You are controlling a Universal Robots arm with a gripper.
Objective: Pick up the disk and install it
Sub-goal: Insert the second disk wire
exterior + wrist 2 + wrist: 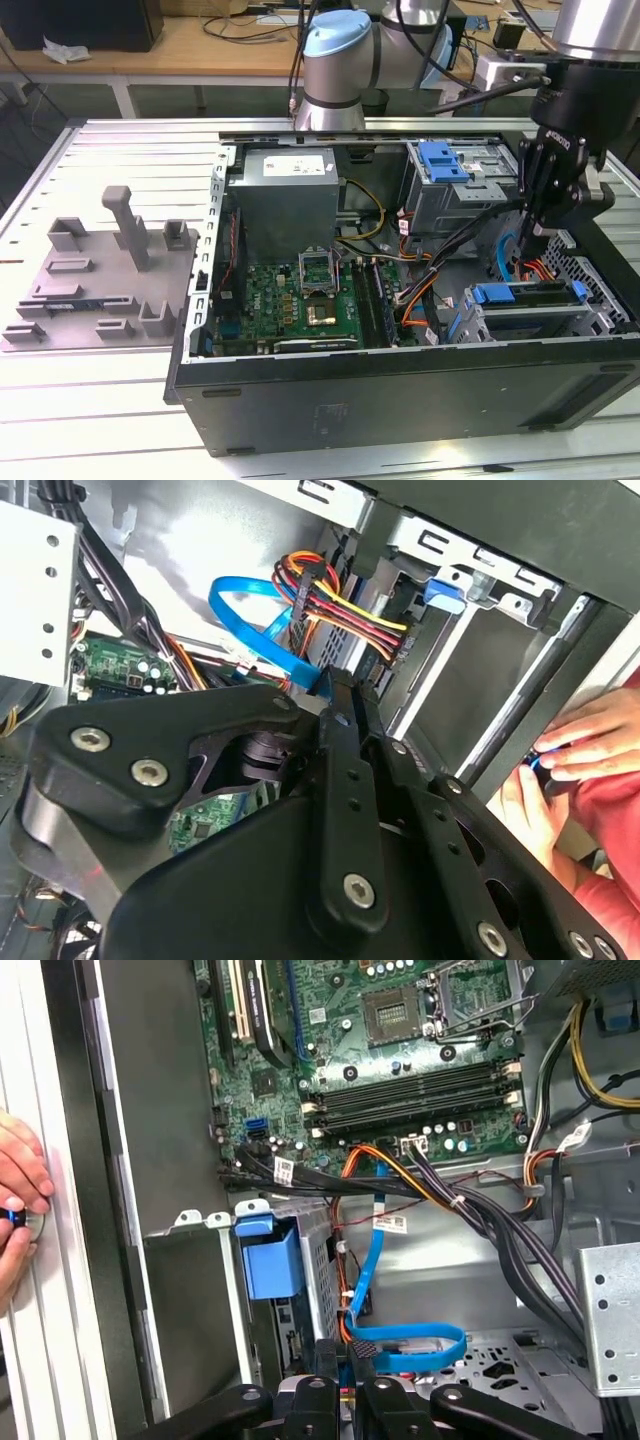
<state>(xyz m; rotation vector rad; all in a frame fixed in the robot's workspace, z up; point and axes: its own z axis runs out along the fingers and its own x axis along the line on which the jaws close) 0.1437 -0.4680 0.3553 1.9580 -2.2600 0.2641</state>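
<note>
Black fingers close on something thin, probably a cable, pointing down into the open case. They hang inside the case, above its floor and just over the blue data cable looped there. The disk sits apart from them in the lower drive cage at the case's front corner, its blue carrier end facing the case's interior. It looks seated in the bay, though I cannot tell whether it is fully home. A person's hands are just outside the case wall, holding a small dark object.
</note>
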